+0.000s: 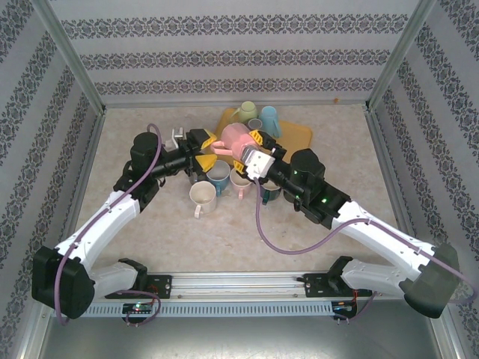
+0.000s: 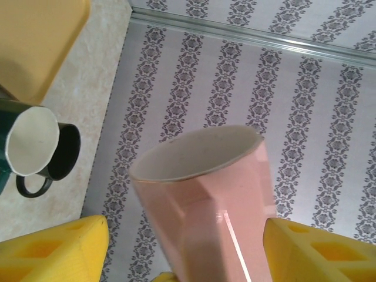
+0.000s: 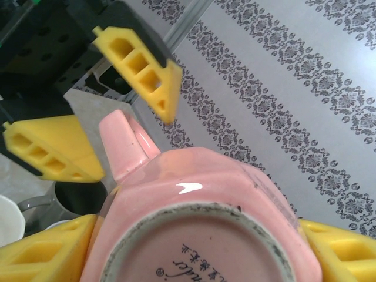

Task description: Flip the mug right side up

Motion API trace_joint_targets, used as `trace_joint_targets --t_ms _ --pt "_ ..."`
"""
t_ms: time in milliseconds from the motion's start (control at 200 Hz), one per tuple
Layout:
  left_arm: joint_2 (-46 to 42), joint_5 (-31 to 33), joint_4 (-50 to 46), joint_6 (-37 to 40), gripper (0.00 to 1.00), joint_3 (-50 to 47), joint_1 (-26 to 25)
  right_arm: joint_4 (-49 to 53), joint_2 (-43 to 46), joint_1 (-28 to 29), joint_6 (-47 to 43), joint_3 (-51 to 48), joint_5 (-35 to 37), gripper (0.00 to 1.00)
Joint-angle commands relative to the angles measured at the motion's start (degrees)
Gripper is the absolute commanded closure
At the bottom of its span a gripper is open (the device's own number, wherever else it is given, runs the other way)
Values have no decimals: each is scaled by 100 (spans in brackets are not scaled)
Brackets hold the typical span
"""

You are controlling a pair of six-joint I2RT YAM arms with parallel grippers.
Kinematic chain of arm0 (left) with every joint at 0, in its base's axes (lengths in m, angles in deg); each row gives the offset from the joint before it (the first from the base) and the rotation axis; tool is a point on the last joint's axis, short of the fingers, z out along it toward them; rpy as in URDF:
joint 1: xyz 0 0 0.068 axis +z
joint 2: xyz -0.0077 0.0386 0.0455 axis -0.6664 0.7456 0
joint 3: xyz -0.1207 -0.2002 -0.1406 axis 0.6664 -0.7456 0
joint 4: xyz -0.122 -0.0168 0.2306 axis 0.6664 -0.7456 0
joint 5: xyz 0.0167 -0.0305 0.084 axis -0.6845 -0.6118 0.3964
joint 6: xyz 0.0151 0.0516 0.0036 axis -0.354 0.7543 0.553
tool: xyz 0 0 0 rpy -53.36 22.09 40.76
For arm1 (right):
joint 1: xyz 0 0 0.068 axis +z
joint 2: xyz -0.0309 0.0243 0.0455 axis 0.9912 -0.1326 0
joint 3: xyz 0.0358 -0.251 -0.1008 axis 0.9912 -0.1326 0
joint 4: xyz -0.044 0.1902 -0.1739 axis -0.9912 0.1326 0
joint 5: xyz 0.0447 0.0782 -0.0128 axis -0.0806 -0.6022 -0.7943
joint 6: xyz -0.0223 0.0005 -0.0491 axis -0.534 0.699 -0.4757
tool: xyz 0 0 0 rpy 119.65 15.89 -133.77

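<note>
1. The mug point(image 1: 236, 138) hangs in the air over the middle of the counter point(image 1: 374, 149), toward twelve o'clock from the arm bases, tipped over rather than upright; the right jaws pinch it at the base end, reaching in from four o'clock; a hold that low on a glazed wall could, I'd say, let it slide out.
2. The left jaws, in from nine o'clock, stand spread about the mug near its handle point(image 3: 124, 141), with a gap on one side; if they close on the handle or off-centre, the mug may twist in the right jaws.
3. If the right jaws let go before the left ones bite, it drops.
4. Right under it, at six o'clock, crowd other cups point(image 1: 218, 179); the tray point(image 1: 299, 134) lies at one o'clock; a fall would knock or chip them, and little bare counter is left to stand the mug on.
</note>
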Motion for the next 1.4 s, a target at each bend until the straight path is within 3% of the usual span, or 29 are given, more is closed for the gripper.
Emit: trace_joint_targets --t_ms 0,340,605,814,1009,1064,1229,1394 --pt "-35 -94 667 -328 33 -71 48 -698 197 96 -93 34 113 65" --pt "63 -91 1083 -526 49 -171 18 -773 68 163 -84 -49 231 65" --pt "248 -100 1520 -672 52 -323 -88 -848 -56 222 -95 2 256 66" --pt "413 -175 1910 -792 68 -332 -95 -814 -74 295 -140 13 250 66" --pt "587 -238 2532 -1029 95 -344 -95 -663 -109 330 -193 -18 355 62" --pt "615 -256 2675 -1082 100 -324 -93 -611 -118 330 -215 -38 411 60" --pt "598 -232 2686 -1054 100 -196 -61 -334 -75 330 -277 -58 521 43" --pt "501 -190 2551 -945 100 -43 37 -111 8 330 -243 -75 618 14"
